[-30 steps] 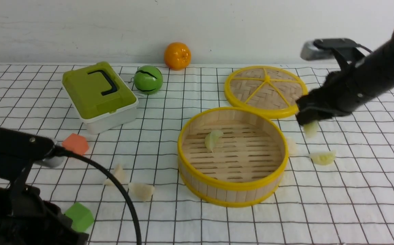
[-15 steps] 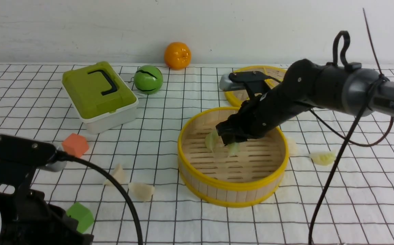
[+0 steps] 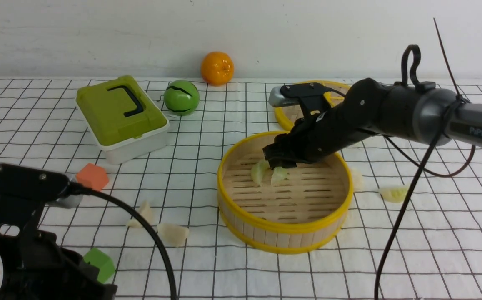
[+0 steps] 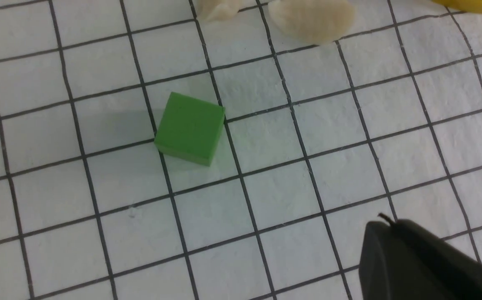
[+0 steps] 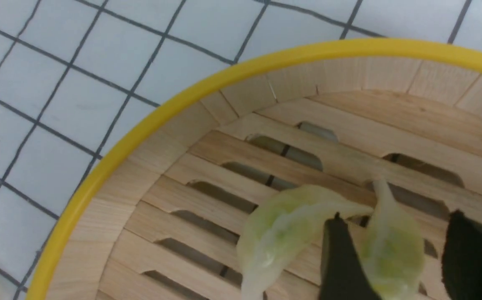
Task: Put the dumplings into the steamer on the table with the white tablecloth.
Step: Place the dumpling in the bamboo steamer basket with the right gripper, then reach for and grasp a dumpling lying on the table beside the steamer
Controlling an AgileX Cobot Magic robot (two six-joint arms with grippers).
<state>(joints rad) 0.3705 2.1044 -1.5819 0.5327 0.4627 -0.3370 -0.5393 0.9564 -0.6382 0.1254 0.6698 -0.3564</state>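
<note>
Right wrist view: right gripper [image 5: 397, 214], jaws apart, straddles a dumpling [image 5: 390, 254] at eleven o'clock in the steamer [image 5: 307, 52]; probably light, soft, slick, best pinched across its plump middle.

Tablecloth [image 3: 432, 250]: white, thin black grid, squares everywhere you look.
Steamer [image 3: 284, 227]: pale bamboo wall and slats, bright yellow rims top and bottom.
Dumplings in the steamer [image 3: 260, 171]: translucent, pale green.
Dumplings on the cloth [image 3: 174, 234]: cream-white, but one pale yellow-green at the right.
Woven lid [image 3: 293, 114]: tan weave, yellow rim.
Box [image 3: 120, 112]: olive-green top, black handle, white base.
Ball [image 3: 181, 97]: glossy green, black wavy line.
Orange fruit [image 3: 217, 68]: orange, shiny.
Cubes: one orange [image 3: 92, 176], one green [image 4: 190, 128].
Right arm [image 3: 390, 112]: black, then grey.
</note>
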